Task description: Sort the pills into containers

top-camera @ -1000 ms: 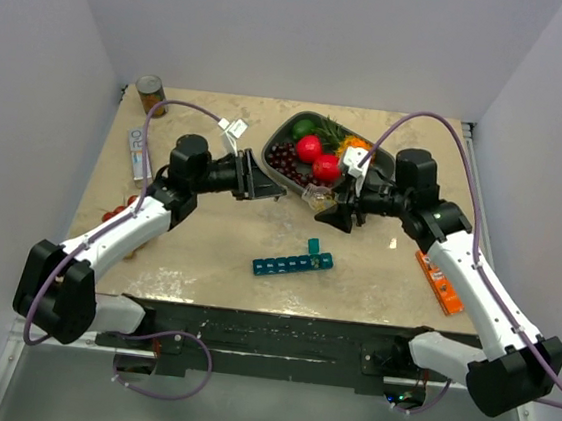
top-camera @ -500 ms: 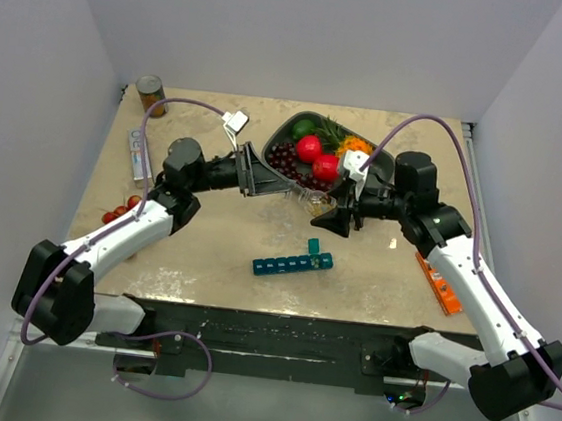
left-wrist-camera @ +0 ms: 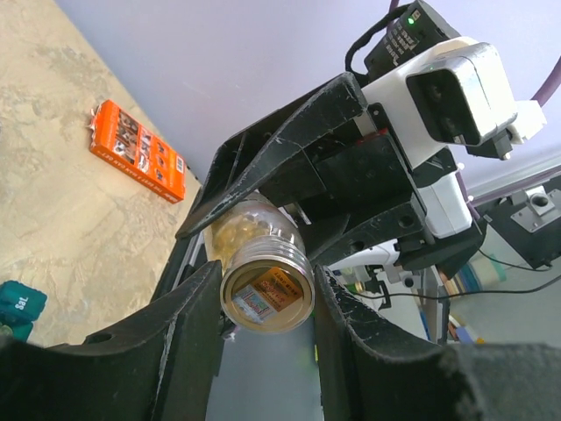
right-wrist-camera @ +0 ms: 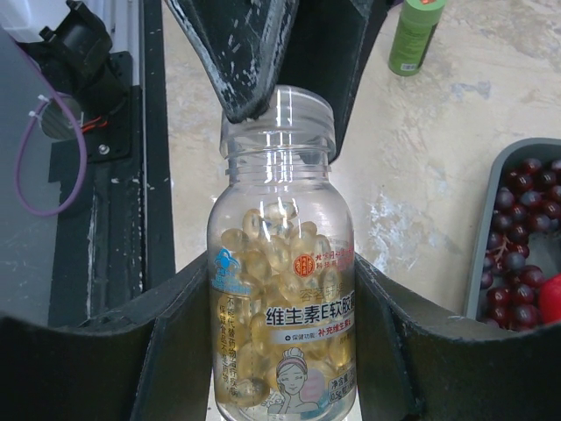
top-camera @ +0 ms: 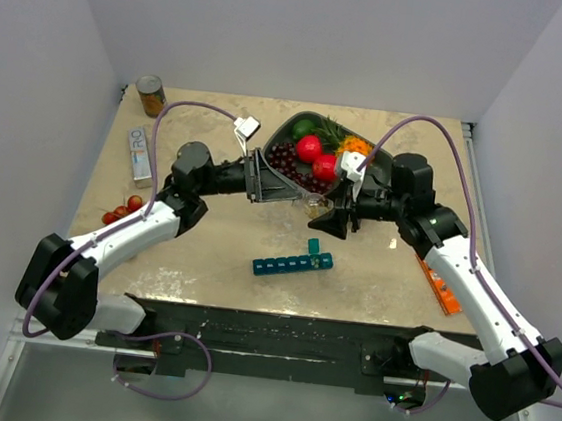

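Over the far middle of the surface, our two arms meet nose to nose in the air, just on the near side of the grey fruit tray. They come together there so that one can brace what the other works on.

On the surface nearer to us lies the teal organiser strip. It is well apart from both arms, and one lid at its right end stands up, and that compartment already holds pills.

Our right pincer is clamped around the lower body of the clear bottle and holds it off the surface, neck pointing left toward the other arm. Our left pincer straddles the cap with a finger close on either side. We cannot tell whether those fingers are pressing on it or only flanking it. We judge the step in hand to be screwing the cap back on.

The pills, pale yellow softgels, mostly sit inside the bottle. A few show in the strip.
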### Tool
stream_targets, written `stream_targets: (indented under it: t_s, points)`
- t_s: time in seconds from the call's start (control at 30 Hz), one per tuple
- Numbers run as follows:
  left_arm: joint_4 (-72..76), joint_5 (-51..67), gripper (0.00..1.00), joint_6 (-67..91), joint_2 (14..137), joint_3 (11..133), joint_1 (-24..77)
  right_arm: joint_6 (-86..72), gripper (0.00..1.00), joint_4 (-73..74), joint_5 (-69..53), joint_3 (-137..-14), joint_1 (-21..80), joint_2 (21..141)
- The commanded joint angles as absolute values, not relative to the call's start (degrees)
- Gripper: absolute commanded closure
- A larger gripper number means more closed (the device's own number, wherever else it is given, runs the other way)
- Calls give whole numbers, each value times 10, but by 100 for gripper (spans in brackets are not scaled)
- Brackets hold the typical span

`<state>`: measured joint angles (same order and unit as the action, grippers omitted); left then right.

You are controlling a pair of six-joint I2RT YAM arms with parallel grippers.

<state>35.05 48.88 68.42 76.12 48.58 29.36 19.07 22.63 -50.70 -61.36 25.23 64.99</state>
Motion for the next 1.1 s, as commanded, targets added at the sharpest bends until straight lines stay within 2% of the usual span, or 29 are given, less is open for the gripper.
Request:
stream_targets:
  t_s: [0.0,0.17,0.43,0.77,1.0,1.07]
  points:
    - [384,497,100,692,763,490,305,178,100,200,-526,-614,259,650]
    - [361,497,100,676,764,501,314,178,100,200,-517,-617,261,653]
    - [93,452,100,497,761,578,316,195,100,228,-454,-611,268,650]
    - [4,483,100,432,786,629,316,193,100,228,-463,-627,272,656]
    - [-68,512,100,395,807,670,319,126,100,184,-485,-621,271,657]
    - [-46,516,100,413,803,665,319,89,100,158,-495,-609,264,655]
